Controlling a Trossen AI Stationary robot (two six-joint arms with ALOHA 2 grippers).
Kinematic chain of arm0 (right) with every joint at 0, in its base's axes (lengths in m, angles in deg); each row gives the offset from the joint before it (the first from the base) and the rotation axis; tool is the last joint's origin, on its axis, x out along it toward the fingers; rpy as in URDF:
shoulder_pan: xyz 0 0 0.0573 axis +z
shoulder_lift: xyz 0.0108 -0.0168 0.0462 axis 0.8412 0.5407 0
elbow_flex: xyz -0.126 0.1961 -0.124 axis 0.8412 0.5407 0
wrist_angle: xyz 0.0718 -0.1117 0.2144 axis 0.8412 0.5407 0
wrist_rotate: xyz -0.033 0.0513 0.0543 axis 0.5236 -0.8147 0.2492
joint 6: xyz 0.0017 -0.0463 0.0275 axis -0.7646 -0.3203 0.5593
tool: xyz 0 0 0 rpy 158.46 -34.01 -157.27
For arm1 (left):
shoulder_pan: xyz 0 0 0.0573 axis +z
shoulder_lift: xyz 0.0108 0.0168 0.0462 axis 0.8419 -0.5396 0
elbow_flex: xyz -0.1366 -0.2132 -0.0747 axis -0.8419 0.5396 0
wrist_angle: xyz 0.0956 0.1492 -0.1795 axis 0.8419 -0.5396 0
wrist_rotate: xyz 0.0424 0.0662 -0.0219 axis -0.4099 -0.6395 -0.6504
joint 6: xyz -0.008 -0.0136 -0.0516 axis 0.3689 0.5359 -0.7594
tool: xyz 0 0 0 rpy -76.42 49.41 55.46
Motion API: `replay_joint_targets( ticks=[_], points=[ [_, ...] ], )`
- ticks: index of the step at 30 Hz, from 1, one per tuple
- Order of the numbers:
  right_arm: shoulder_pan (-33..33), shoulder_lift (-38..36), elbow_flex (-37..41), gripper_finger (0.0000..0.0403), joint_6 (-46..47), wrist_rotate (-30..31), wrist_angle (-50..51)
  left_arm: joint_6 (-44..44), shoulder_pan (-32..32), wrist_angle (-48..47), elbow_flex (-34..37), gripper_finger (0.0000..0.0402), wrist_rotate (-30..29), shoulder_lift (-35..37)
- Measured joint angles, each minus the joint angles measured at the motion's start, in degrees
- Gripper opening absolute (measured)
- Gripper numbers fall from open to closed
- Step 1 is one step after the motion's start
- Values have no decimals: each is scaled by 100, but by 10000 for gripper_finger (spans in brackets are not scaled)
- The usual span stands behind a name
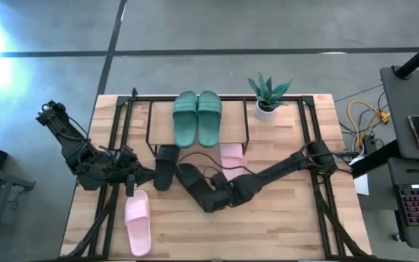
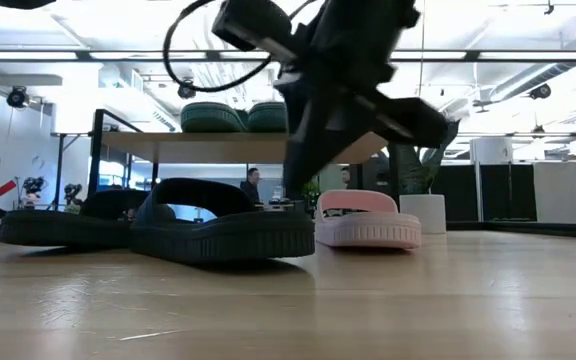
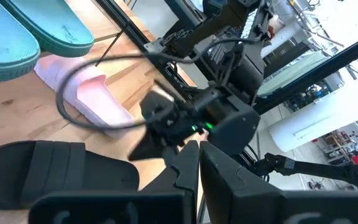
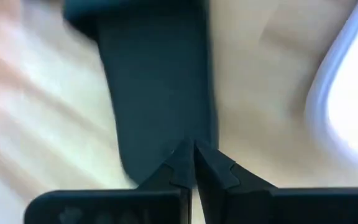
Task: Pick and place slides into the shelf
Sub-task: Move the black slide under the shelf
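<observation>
The green pair (image 1: 198, 116) lies on the shelf's (image 1: 233, 104) wooden top board. One pink slide (image 1: 231, 155) rests flat at the shelf's near edge, and the other (image 1: 137, 221) lies on the table near the left edge. Two black slides lie flat in front of the shelf: one (image 1: 166, 166) beside my left gripper (image 1: 132, 180), the other (image 1: 189, 179) beside my right gripper (image 1: 211, 198). My left gripper (image 3: 199, 163) is shut and hangs just left of its slide. My right gripper (image 4: 193, 155) is shut, pointing down over the second black slide's (image 4: 157, 93) edge. My right gripper's shut fingertips (image 4: 182, 158) come from above at the long edge of the black slide (image 4: 197, 134), which lies flat on the table. Whether they touch it, I cannot tell.
A small potted plant (image 1: 268, 94) stands at the shelf's right end. Black frame rods (image 1: 118, 138) run along both sides of the table. Bare wood stretches along the near edge, right of the pink slide. A person (image 2: 253, 185) shows far behind the shelf.
</observation>
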Motion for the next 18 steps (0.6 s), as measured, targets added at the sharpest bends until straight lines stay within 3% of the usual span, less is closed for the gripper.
replay_joint_targets(
  ticks=[2,11,18],
  points=[
    [104,10,9,9,16,-223,67,0,0,0,1,0,0,7],
    [361,133,155,9,511,-75,220,26,4,-4,1,0,0,17],
    [280,462,131,9,388,-170,-293,42,3,-5,1,0,0,45]
  ],
)
